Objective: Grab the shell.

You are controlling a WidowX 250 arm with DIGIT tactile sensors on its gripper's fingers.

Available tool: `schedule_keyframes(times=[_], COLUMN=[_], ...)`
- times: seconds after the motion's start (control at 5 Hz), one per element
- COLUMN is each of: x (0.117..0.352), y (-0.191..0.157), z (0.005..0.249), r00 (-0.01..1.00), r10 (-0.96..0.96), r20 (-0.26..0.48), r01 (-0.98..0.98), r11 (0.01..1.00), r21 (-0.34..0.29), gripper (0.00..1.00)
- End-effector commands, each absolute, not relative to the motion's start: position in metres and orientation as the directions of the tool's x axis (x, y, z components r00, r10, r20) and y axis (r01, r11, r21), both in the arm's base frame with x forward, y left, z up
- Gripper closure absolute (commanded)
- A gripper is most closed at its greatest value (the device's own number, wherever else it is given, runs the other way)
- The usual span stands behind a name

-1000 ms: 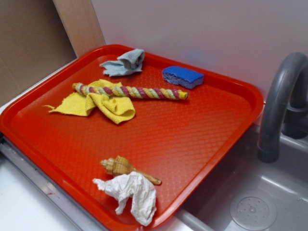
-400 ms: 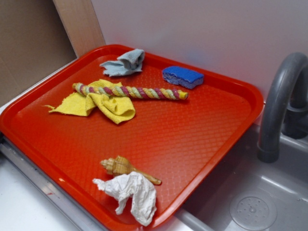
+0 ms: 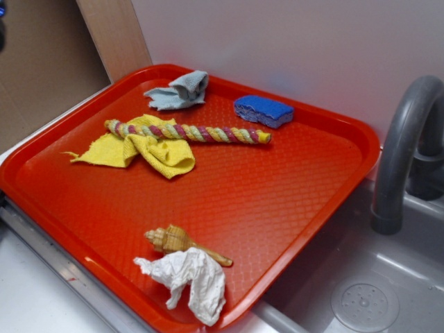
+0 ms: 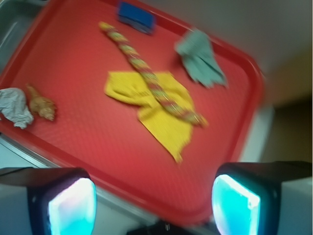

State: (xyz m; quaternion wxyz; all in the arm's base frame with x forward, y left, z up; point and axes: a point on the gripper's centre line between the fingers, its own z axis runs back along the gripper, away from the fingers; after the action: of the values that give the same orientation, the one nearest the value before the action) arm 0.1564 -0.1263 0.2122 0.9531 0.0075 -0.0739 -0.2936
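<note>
The tan-brown shell (image 3: 177,242) lies near the front edge of the red tray (image 3: 291,208), its thin tail pointing right, touching a white paper wad (image 3: 189,279). In the blurred wrist view the shell (image 4: 41,104) is at the far left, beside the wad (image 4: 14,106). My gripper (image 4: 154,205) is open and empty, high above the tray's edge, its two cyan-lit fingers (image 4: 72,205) wide apart. Only a dark sliver of the arm (image 3: 2,10) shows at the exterior view's top left corner.
On the tray lie a twisted yellow-pink-green rope (image 3: 187,131) over a yellow cloth (image 3: 142,149), a grey-blue cloth (image 3: 179,90) and a blue sponge (image 3: 263,110). A grey sink (image 3: 361,291) with a faucet (image 3: 402,152) is to the right. A white wall stands behind.
A dark bit of the arm has come into the exterior view's top left corner. The objects on the tray have not moved.
</note>
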Motion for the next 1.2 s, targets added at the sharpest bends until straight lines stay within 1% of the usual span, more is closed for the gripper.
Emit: schedule_keyframes(times=[0.0, 0.2, 0.4, 0.6, 0.8, 1.0], x=[0.148, 0.143, 0.139, 0.134, 0.133, 0.129], y=[-0.212, -0.245, -0.262, -0.278, -0.287, -0.3], z=[0.21, 0.193, 0.174, 0.146, 0.126, 0.107], r00=[0.597, 0.517, 0.483, 0.447, 0.424, 0.38], r10=[-0.778, -0.843, -0.869, -0.894, -0.906, -0.925], r20=[0.195, 0.148, 0.108, 0.032, 0.005, -0.016], r01=[0.783, 0.844, 0.87, 0.893, 0.905, 0.924], r11=[0.618, 0.531, 0.49, 0.448, 0.424, 0.379], r21=[0.069, 0.073, 0.056, 0.041, 0.048, 0.04], gripper=[0.0, 0.0, 0.0, 0.0, 0.0, 0.0])
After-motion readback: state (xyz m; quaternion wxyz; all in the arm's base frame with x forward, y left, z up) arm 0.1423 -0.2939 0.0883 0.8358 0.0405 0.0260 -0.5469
